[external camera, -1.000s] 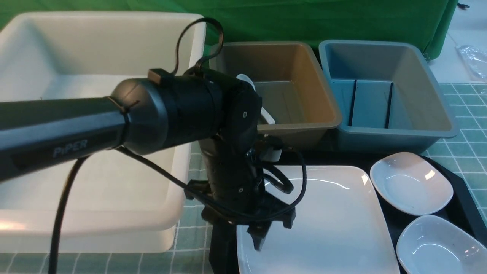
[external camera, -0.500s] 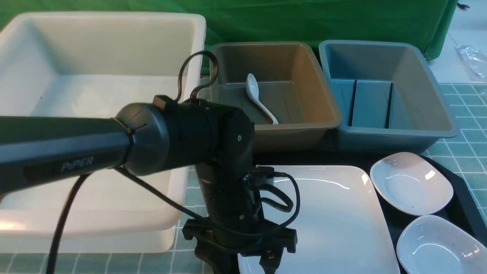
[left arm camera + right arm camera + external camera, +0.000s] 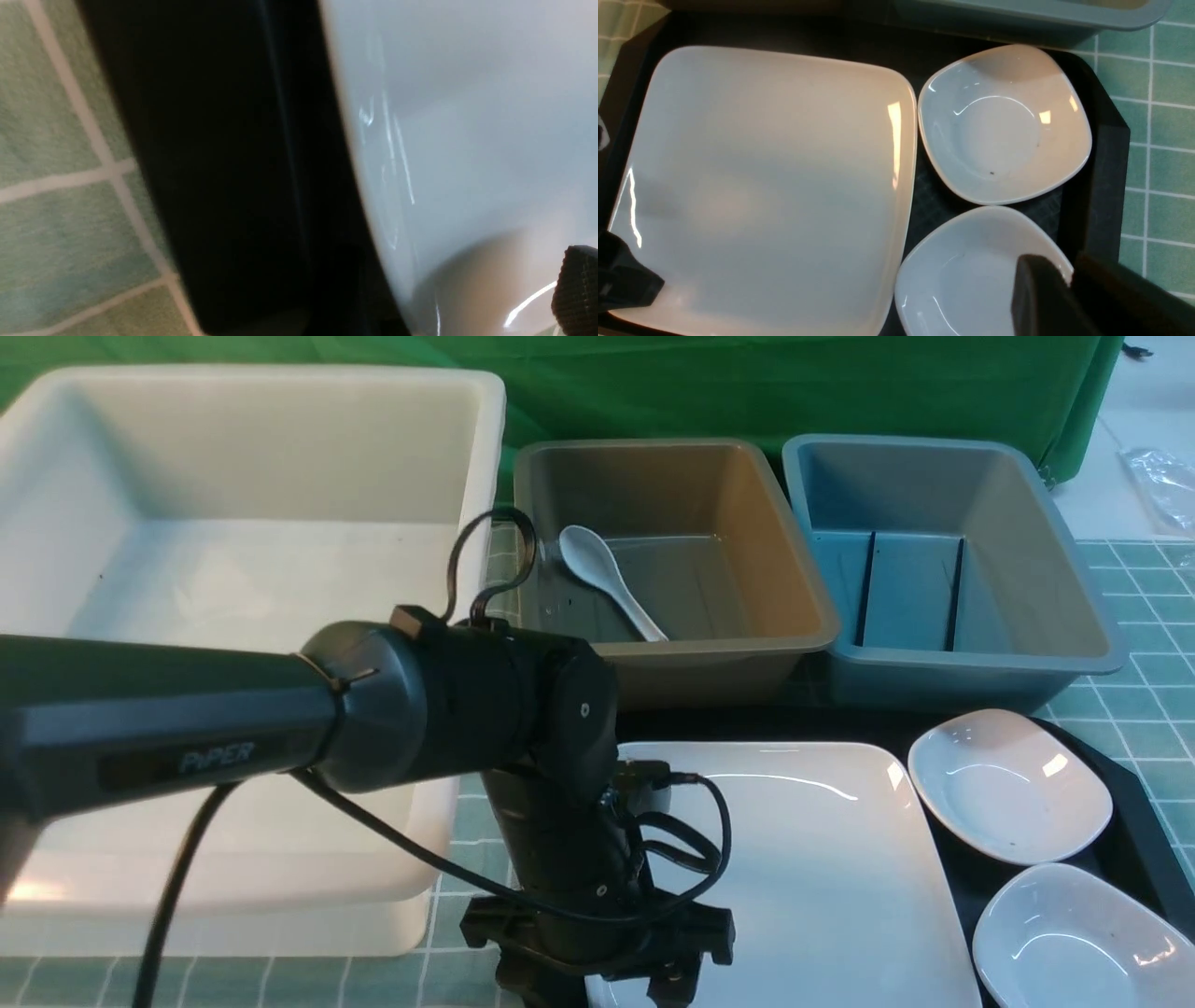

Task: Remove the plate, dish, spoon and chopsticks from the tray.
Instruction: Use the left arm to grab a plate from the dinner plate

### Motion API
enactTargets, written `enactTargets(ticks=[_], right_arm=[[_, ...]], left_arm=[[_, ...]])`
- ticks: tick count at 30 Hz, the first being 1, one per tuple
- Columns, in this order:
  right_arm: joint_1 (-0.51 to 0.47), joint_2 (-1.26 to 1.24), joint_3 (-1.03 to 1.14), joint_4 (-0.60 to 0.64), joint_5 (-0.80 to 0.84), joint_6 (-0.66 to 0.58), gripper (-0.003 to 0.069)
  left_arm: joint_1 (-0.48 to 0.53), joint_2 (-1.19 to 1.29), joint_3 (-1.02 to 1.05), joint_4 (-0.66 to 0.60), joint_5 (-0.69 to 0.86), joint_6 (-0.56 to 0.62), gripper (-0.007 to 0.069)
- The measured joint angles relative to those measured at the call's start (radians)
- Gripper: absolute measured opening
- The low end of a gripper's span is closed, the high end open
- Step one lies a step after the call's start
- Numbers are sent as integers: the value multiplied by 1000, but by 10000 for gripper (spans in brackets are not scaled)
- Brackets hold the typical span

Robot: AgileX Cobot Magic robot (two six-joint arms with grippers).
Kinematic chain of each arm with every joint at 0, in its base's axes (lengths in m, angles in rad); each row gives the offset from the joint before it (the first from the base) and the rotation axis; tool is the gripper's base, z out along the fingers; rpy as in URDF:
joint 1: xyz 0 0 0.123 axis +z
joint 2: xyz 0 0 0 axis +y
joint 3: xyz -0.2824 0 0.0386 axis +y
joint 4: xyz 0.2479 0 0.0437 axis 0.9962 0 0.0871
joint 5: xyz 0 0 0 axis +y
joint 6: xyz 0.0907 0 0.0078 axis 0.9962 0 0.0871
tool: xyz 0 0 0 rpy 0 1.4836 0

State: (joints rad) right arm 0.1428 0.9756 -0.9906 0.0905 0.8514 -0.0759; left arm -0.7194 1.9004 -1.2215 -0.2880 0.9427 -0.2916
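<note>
Left gripper [image 3: 658, 980] is hovering wide and empty at the lower-left corner of the plate [image 3: 822, 868], bottom centre of the front view. I am judging the spoon [image 3: 611, 581] cleared: it is lying in the brown bin [image 3: 747, 523]. Plate and dishes [image 3: 1008, 784] are sitting on the tray [image 3: 1134, 831]. Right gripper [image 3: 1071, 298] is hanging nearly closed, empty. The next move is calling for jaws astride the plate's rim.

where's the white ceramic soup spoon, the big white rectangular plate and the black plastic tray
white ceramic soup spoon [image 3: 616, 588], front view, on its handle
large white rectangular plate [image 3: 761, 177], right wrist view, on its flat middle
black plastic tray [image 3: 1105, 154], right wrist view, on its bare rim
</note>
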Motion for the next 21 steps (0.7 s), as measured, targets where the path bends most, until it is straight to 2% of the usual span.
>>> enactTargets(ticks=[7,10,11,14,15,16,21], right_arm=[[0,0,0,0,-2,0,143],[0,0,0,0,-11,0,143],[0,0,0,0,-14,0,143],[0,0,0,0,-15,0,143],[0,0,0,0,-15,0,143],[0,0,0,0,-15,0,143],[0,0,0,0,-15,-3,143]], left_arm=[[-1,20,0,-10,-8,5,543],[-1,20,0,14,-20,29,465],[-1,20,0,31,-19,30,403],[0,20,0,42,-23,25,309],[4,20,-4,53,-32,19,228],[5,19,-7,62,-40,19,180],[4,19,-8,85,-36,3,174]])
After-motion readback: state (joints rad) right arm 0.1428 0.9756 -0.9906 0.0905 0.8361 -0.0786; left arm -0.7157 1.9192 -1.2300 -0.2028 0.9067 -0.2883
